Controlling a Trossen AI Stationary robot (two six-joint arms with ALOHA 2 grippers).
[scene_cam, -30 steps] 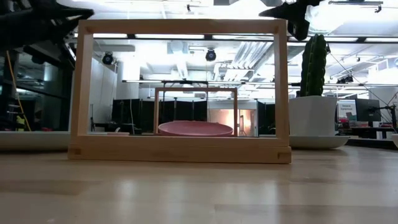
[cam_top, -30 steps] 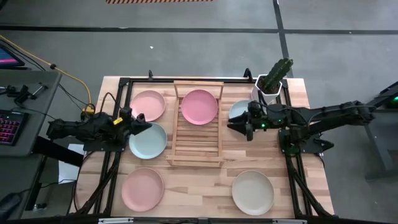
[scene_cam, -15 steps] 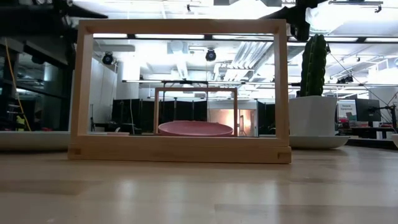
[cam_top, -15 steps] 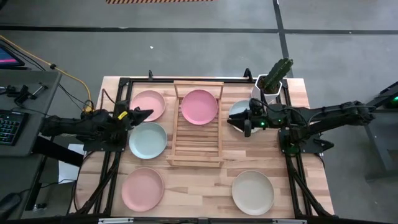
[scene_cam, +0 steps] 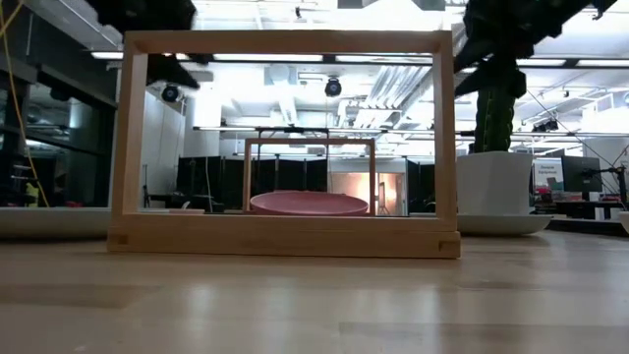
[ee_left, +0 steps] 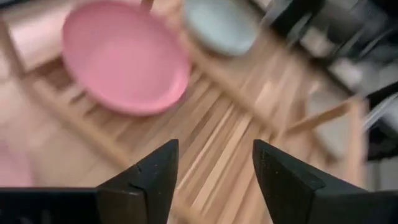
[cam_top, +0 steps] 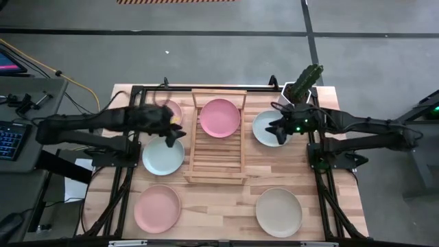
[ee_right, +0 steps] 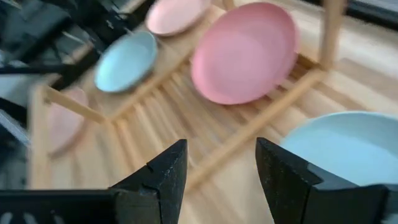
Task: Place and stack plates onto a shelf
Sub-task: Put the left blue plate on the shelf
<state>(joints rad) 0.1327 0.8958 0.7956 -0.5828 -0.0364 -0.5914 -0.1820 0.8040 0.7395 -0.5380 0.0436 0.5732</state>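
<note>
The light-wood shelf [cam_top: 218, 140] stands mid-table with a pink plate [cam_top: 219, 117] lying flat on the slats at its far end. Left of the shelf lie a pink plate [cam_top: 163, 110], partly under my left arm, a pale blue-green plate [cam_top: 162, 158] and, nearer, another pink plate [cam_top: 157, 208]. On the shelf's right lie a pale blue-green plate [cam_top: 265, 127] and a cream plate [cam_top: 278, 211]. My left gripper [ee_left: 214, 168] hangs open above the shelf's left rail, holding nothing. My right gripper [ee_right: 221, 168] is open over the right blue-green plate's edge.
A white pot with a cactus [cam_top: 302, 88] stands at the far right corner, close behind my right arm. Black frame rails [cam_top: 123, 199] run along the table's left and right sides. Bare wood shows between the two near plates [cam_top: 218, 213].
My left gripper has swung from over the left blue-green plate's left edge toward the shelf, sinking a little, and has opened. My right gripper has drawn back a little toward the table's right and far edges, over the right blue-green plate. No plate has moved.
</note>
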